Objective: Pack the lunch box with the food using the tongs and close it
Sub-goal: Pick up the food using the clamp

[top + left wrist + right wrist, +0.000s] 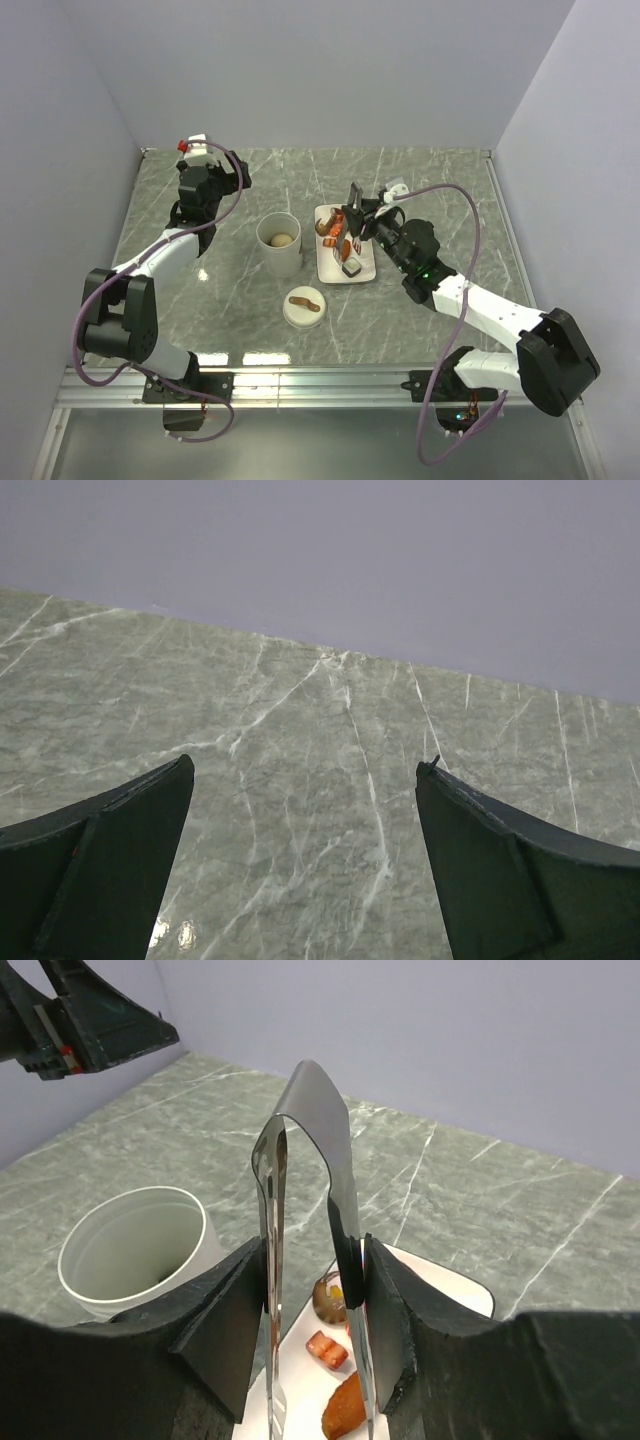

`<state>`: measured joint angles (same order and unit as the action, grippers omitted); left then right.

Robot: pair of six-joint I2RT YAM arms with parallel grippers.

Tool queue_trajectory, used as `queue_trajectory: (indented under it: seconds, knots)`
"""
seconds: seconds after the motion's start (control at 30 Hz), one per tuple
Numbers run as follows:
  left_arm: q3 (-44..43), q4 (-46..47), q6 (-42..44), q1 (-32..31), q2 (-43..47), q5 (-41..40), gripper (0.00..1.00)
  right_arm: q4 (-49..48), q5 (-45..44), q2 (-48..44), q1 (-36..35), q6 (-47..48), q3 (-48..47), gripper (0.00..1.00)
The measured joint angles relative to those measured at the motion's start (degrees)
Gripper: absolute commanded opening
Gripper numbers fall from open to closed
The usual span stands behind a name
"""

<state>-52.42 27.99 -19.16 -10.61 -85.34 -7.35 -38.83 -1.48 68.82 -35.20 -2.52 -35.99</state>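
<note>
While the right end effector pinches the tongs across both arms, joined end up, over the plate, the weak spot looks like that grip. The metal is smooth and thin and the pads meet it on its flat outer faces, so the tongs may twist or slide when squeezed harder. The tong tips are cut off at the bottom of the right wrist view, so I can't tell if they hold any food right now.

The food sits on the plate at mid tabletop, right of the lunch box. A beige ball is already inside the box.

- Drop risk: too light a squeeze and a piece falls onto the tabletop in the gap between plate and lunch box. Round or greasy bits probably roll away.
- Tip risk: the lunch box is tall and stands unbraced. The left end effector is spread wide with nothing in it, parked far left and well apart, so a knock from the tongs on the rim could topple the box.
- Lid risk: the lid lies handle up just near-side of the lunch box. A low sweep of the right arm could shove it.
- Crushing soft pieces is possible if the squeeze overshoots.
</note>
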Motion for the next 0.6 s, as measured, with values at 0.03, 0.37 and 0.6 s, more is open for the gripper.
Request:
queue_trajectory:
  seconds: [0.03, 0.37, 0.6]
  knots:
    - [0.0, 0.0, 0.0, 0.0, 0.0, 0.0, 0.99, 0.1, 0.0, 0.0, 0.1, 0.0, 0.0, 0.5]
    - [-0.1, 0.0, 0.0, 0.0, 0.0, 0.1, 0.99, -0.1, -0.1, 0.4, 0.5, 0.0, 1.2, 0.51]
    - [-0.1, 0.0, 0.0, 0.0, 0.0, 0.2, 0.99, 0.7, -0.7, 0.9, 1.0, 0.0, 2.8, 0.51]
